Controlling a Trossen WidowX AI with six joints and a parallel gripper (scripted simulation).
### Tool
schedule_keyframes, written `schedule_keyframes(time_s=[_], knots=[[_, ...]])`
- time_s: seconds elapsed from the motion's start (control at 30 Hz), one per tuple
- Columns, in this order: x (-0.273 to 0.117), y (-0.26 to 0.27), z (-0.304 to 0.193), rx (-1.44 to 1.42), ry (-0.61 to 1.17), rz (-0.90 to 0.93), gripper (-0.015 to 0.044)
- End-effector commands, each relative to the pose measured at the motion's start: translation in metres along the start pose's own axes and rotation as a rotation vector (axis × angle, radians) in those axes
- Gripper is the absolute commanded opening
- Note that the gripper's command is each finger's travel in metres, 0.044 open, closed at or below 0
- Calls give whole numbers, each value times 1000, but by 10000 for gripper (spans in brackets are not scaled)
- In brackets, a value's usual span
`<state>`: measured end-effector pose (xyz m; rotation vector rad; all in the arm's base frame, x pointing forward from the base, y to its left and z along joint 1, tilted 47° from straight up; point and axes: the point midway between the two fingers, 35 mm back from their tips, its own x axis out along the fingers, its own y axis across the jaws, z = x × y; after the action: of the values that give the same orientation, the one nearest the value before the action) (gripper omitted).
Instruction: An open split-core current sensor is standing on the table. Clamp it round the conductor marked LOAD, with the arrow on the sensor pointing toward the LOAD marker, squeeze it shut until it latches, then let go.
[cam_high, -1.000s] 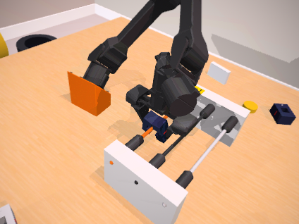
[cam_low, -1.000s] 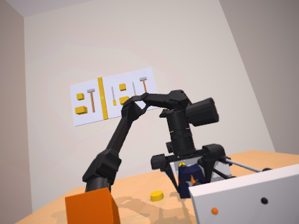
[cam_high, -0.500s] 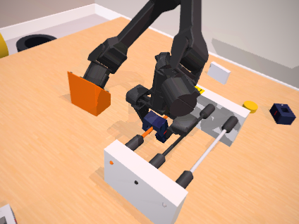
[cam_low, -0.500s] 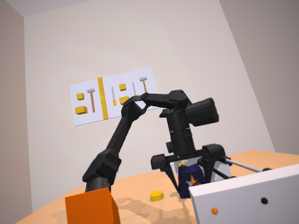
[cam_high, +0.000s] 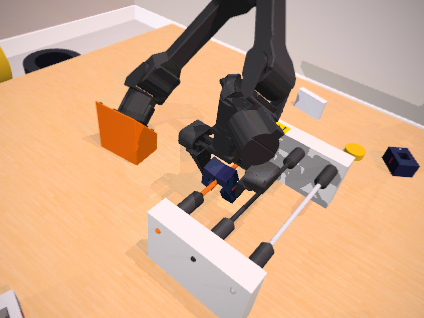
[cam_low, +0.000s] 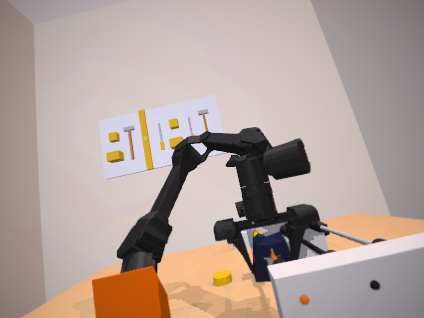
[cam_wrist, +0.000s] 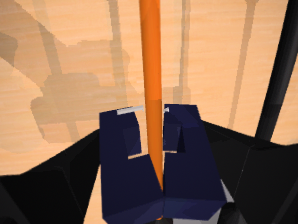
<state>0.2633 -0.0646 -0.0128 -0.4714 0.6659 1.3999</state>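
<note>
The dark blue sensor (cam_high: 218, 170) (cam_low: 269, 244) (cam_wrist: 125, 187) straddles the orange conductor (cam_high: 208, 189) (cam_wrist: 151, 60). In the wrist view its two halves lie either side of the conductor; they meet at the near end and stand apart farther up. A red mark shows on its side in the top view; its arrow cannot be made out. My gripper (cam_high: 219, 179) (cam_low: 272, 257) (cam_wrist: 150, 129) is shut on the sensor, one finger against each outer side. I cannot read which conductor is marked LOAD, nor see a latch.
A black conductor (cam_high: 255, 196) (cam_wrist: 276, 75) and a white one (cam_high: 295, 214) run beside the orange one, between two white end blocks (cam_high: 200, 250) (cam_high: 320, 150). A second dark blue clamp (cam_high: 401, 167), a yellow disc (cam_high: 355, 151) (cam_low: 222, 278) and an orange box (cam_high: 120, 135) (cam_low: 125, 295) stand around.
</note>
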Motion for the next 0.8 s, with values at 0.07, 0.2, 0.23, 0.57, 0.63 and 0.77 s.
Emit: schedule_keyframes(time_s=[0.07, 0.2, 0.23, 0.57, 0.63, 0.77], knots=[[0, 0, 0, 0, -2, -3, 0], [0, 0, 0, 0, 0, 0, 105], [0, 0, 0, 0, 0, 0, 131], [0, 0, 0, 0, 0, 0, 394], [-3, 0, -1, 2, 5, 26, 440], [-21, -1, -5, 8, 21, 173, 440]])
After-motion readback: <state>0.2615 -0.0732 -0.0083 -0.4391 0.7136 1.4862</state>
